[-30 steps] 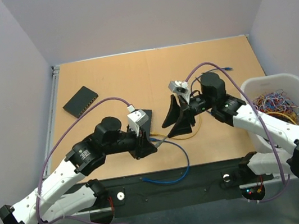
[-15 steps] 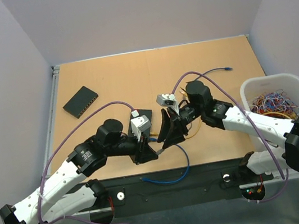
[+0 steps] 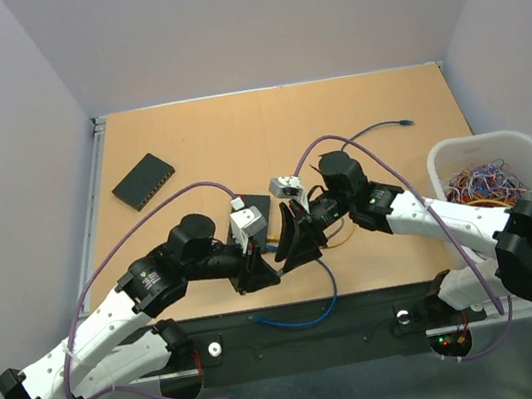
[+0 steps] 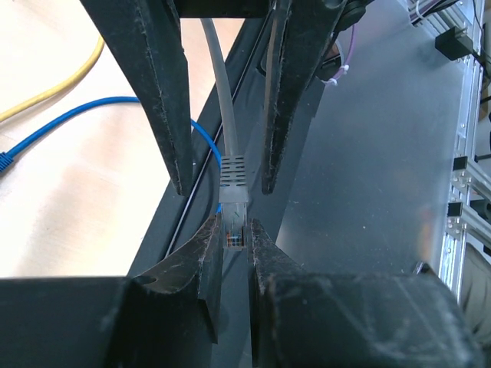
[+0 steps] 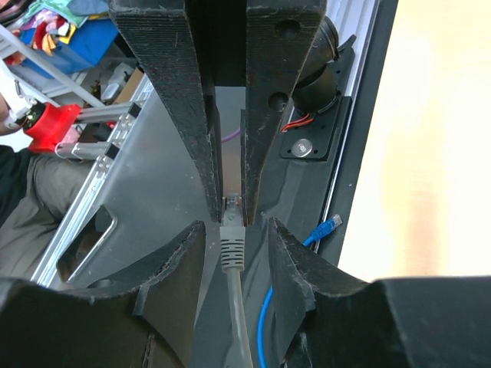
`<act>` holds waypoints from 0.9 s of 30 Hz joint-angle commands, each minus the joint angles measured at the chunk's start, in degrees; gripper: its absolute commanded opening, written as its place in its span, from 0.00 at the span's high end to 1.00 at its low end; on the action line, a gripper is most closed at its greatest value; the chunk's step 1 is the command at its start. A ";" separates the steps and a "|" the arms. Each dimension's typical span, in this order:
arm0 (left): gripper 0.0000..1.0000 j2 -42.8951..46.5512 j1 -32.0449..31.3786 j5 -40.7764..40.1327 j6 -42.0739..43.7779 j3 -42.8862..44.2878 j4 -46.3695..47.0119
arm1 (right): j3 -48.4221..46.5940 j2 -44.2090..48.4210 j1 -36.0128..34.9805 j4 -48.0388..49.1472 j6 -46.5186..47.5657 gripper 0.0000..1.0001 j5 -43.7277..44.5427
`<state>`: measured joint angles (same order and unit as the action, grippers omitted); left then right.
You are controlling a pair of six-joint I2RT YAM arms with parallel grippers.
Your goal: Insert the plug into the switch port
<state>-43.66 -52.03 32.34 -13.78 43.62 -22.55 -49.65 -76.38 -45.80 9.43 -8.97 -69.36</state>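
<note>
Near the middle of the table's (image 3: 195,135) front edge, the left gripper (image 4: 233,224) pinched the grey cable's (image 4: 218,92) plug (image 4: 232,208), the right gripper (image 5: 234,226) straddled that cable with jaws apart, and the network switch (image 3: 143,181) lay far left, so insertion apparently remained undone.

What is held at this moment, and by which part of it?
The left end effector pinches the grey cable by its plug. The right end effector straddles the cable without touching it.
</note>
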 commanded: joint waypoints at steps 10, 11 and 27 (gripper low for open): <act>1.00 1.82 -0.09 -1.92 0.33 -0.29 0.75 | 1.66 0.53 -1.39 -0.28 0.27 0.59 -0.07; 1.00 1.82 -0.09 -2.71 0.16 -0.20 0.49 | 1.83 0.88 -1.40 -0.38 0.36 0.60 0.36; 1.00 0.77 -0.09 -2.89 0.16 -0.37 0.40 | 0.69 1.50 -2.54 -0.38 0.18 0.82 1.69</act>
<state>-42.78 -52.10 30.20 -13.96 43.59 -23.35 -47.79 -75.24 -46.98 7.86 -8.97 -66.89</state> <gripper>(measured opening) 0.234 0.225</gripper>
